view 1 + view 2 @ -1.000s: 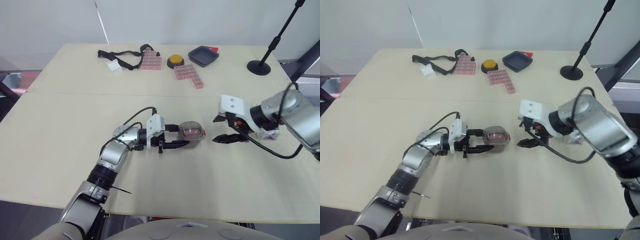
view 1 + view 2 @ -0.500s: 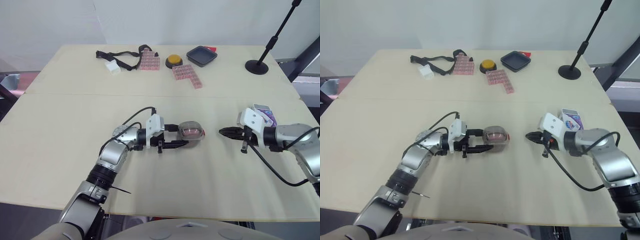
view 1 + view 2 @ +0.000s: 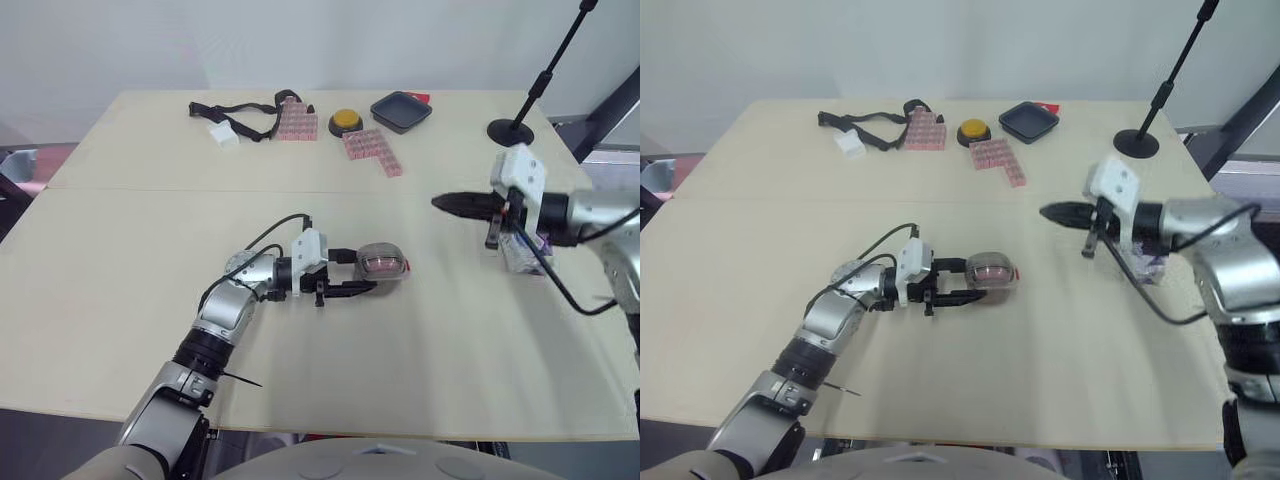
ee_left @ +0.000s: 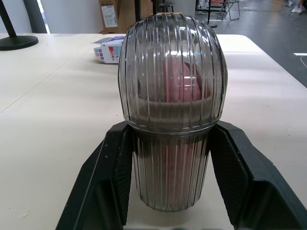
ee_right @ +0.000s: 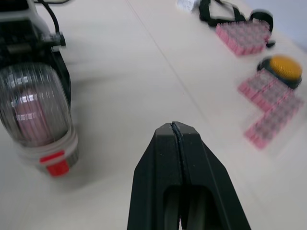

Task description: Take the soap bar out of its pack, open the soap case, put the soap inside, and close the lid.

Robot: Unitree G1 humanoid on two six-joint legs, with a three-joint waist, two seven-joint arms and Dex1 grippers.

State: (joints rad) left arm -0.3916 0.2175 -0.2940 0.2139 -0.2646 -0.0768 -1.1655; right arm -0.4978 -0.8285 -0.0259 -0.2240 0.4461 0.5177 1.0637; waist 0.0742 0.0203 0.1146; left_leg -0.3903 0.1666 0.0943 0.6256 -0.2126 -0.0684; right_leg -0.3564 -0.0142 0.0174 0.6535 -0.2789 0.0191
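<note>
The soap case (image 3: pixel 382 264) lies on the table's middle, its clear ribbed lid down over the pink soap (image 4: pixel 178 86) inside. My left gripper (image 3: pixel 366 271) is shut on the case, one black finger (image 4: pixel 111 178) pressed to each side of its base. My right gripper (image 3: pixel 441 203) hangs shut above the table, to the right of the case and well apart from it, its tips pointing left. In the right wrist view the right gripper (image 5: pixel 175 127) has its fingers pressed together with nothing between them. The white and purple soap pack (image 3: pixel 524 251) lies under my right forearm.
Along the far edge lie a black strap (image 3: pixel 235 110), a white piece (image 3: pixel 226 135), two pink block trays (image 3: pixel 300 121) (image 3: pixel 375 150), a yellow button (image 3: pixel 347 122) and a black tray (image 3: pixel 400 110). A microphone stand base (image 3: pixel 513 131) sits at the far right.
My right gripper went from open to shut, pulled back to the right away from the case, and rose above the table. The left gripper and case have stayed put.
</note>
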